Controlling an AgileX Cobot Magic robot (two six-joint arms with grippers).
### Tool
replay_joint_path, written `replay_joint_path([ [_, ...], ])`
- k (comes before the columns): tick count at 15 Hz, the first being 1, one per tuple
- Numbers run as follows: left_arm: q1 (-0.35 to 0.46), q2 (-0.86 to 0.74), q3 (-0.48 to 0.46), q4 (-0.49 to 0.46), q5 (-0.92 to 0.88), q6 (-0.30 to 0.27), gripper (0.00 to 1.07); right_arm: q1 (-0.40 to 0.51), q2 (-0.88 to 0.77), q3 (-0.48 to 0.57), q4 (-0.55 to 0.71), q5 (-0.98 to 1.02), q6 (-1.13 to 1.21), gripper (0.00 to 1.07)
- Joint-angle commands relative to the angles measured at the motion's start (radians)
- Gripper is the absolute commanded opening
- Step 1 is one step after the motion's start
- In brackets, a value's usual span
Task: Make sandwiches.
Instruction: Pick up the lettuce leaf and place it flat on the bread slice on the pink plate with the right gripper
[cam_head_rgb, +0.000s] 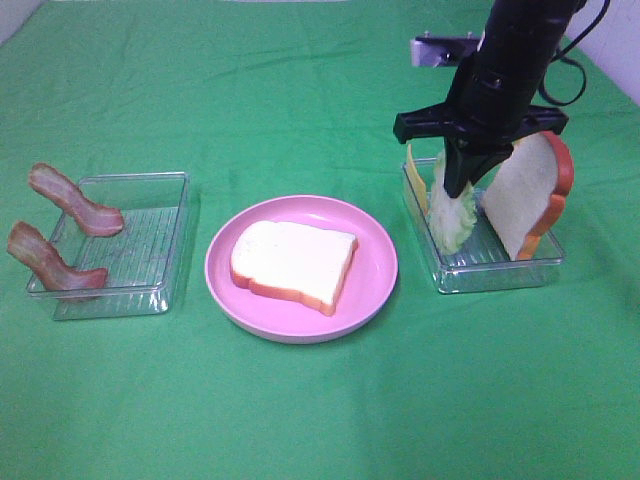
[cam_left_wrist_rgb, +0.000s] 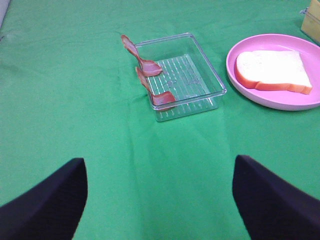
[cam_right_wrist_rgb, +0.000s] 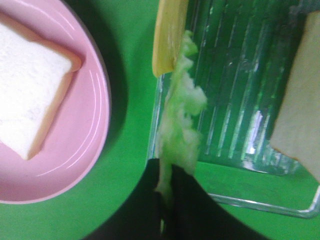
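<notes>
Seen from high, the right jaws clenched the lettuce (cam_head_rgb: 455, 215) standing in its tray (cam_head_rgb: 500, 277). The left wrist showed the left jaws released above the surface (cam_left_wrist_rgb: 160, 150). The right wrist suggested lifting the lettuce onto the plated bread slice (cam_right_wrist_rgb: 30, 85) next.

- Right arm (cam_head_rgb: 520, 40): thick, rounded, matte black casing.
- Right hand (cam_head_rgb: 455, 188): a black crossbar over slim black fingers (cam_head_rgb: 462, 165) that taper downward.
- Metal bracket (cam_head_rgb: 445, 48): pale grey, boxy, beside the wrist.
- Cable (cam_head_rgb: 572, 75): thin, black, looping.
- Left hand (cam_left_wrist_rgb: 160, 162): two broad black fingers (cam_left_wrist_rgb: 45, 210) with rounded tips.
</notes>
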Motion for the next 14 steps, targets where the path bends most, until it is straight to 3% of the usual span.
replay_joint_path([
  [1, -0.006, -0.020, 0.001, -0.005, -0.010, -0.001, 0.76, 0.001, -0.094, -0.007, -0.066, 0.009, 0.041, 0.00],
  [4, -0.006, -0.020, 0.001, -0.005, -0.010, -0.001, 0.76, 0.001, -0.203, -0.007, -0.044, 0.001, 0.041, 0.00],
  [6, -0.006, -0.020, 0.001, -0.005, -0.010, -0.001, 0.76, 0.001, -0.268, -0.007, 0.038, -0.010, 0.019, 0.00],
  [8, -0.006, -0.020, 0.001, -0.005, -0.010, -0.001, 0.76, 0.002, -0.289, -0.007, 0.216, -0.020, -0.084, 0.00],
  [9, -0.006, -0.020, 0.001, -0.005, -0.010, -0.001, 0.76, 0.002, -0.273, 0.005, 0.402, -0.022, -0.197, 0.00],
  [13, -0.006, -0.020, 0.001, -0.005, -0.010, -0.001, 0.76, 0.012, -0.172, 0.119, 0.863, -0.029, -0.513, 0.00],
  [14, -0.006, -0.020, 0.001, -0.005, -0.010, -0.001, 0.76, 0.029, -0.131, 0.134, 0.916, -0.027, -0.574, 0.00],
])
